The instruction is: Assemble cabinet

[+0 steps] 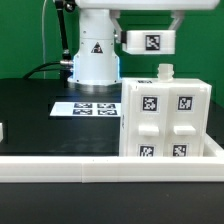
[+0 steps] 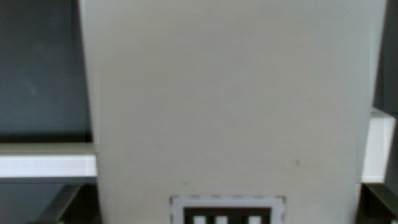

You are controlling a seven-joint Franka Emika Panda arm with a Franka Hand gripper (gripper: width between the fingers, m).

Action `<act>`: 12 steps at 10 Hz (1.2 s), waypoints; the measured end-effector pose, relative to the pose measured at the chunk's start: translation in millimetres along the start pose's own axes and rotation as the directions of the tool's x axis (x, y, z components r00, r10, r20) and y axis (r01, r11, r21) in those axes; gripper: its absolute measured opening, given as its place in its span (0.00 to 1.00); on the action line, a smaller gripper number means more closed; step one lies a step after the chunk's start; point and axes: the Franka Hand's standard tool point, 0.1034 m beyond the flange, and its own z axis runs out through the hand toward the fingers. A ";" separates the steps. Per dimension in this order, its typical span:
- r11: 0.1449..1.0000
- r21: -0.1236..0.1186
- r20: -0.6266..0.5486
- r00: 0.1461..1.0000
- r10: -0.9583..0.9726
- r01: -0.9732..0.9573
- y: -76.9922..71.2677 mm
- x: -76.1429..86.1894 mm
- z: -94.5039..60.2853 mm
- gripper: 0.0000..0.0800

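Black table (image 1: 30,110) bears the cabinet (image 1: 165,120) just behind the rail (image 1: 60,168).

White arm base (image 1: 95,55) upright, tagged block (image 1: 150,42) held high between the jaws

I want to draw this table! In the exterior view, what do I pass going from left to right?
small white piece at the left edge → marker board → cabinet. The arm's base overlaps the marker board's span, so it is left out.
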 end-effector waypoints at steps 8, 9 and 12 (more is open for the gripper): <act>1.000 -0.004 0.000 1.000 -0.012 0.012 -16.1 11.8 13.8 0.70; 1.000 -0.006 0.011 1.000 -0.018 0.018 -18.7 17.9 16.2 0.70; 0.999 -0.007 0.008 0.999 -0.053 0.053 -12.4 24.8 22.0 0.70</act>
